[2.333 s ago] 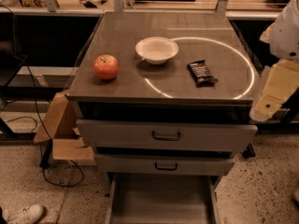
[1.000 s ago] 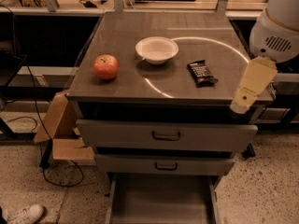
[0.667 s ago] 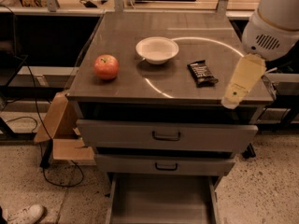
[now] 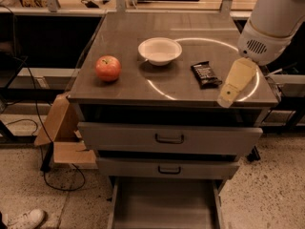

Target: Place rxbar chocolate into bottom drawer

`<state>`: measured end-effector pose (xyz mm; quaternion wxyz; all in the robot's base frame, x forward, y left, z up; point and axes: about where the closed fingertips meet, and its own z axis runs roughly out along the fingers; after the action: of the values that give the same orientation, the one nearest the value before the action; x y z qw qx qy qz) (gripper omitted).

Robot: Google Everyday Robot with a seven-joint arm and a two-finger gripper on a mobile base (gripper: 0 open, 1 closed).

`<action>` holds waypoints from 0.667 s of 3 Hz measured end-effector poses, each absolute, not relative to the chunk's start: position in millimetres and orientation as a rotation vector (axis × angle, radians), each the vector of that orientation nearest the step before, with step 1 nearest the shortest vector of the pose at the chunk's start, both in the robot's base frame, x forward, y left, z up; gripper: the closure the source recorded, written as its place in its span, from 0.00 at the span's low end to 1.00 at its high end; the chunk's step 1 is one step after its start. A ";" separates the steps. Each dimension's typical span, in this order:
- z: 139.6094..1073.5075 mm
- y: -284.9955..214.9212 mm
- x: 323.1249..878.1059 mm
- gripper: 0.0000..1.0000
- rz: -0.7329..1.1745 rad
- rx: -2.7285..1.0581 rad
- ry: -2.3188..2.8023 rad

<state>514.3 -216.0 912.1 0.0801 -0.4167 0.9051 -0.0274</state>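
The rxbar chocolate (image 4: 206,74), a small flat bar in a black wrapper with white lettering, lies on the right half of the cabinet top (image 4: 124,42). My gripper (image 4: 228,96) hangs from the white arm at the upper right, just right of the bar and slightly nearer the front edge, above the surface and apart from the bar. The bottom drawer (image 4: 164,209) is pulled out below; its flat grey floor shows nothing in it.
A white bowl (image 4: 159,50) sits at the middle of the top and a red apple (image 4: 107,68) at the left. Two upper drawers (image 4: 169,138) with dark handles are closed. A cardboard box (image 4: 62,132) and cables lie on the floor left of the cabinet.
The arm has swung in from the right edge and the gripper has moved left, toward the bar. The bar, bowl and apple have not moved.
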 end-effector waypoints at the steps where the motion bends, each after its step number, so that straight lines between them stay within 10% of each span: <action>1: 899.8 -223.1 521.4 0.00 -0.113 -1.167 2.784; 2: 901.3 -220.0 525.9 0.00 -0.112 -1.154 2.768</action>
<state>525.9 -220.0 901.3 0.0700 -0.3836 0.9201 -0.0371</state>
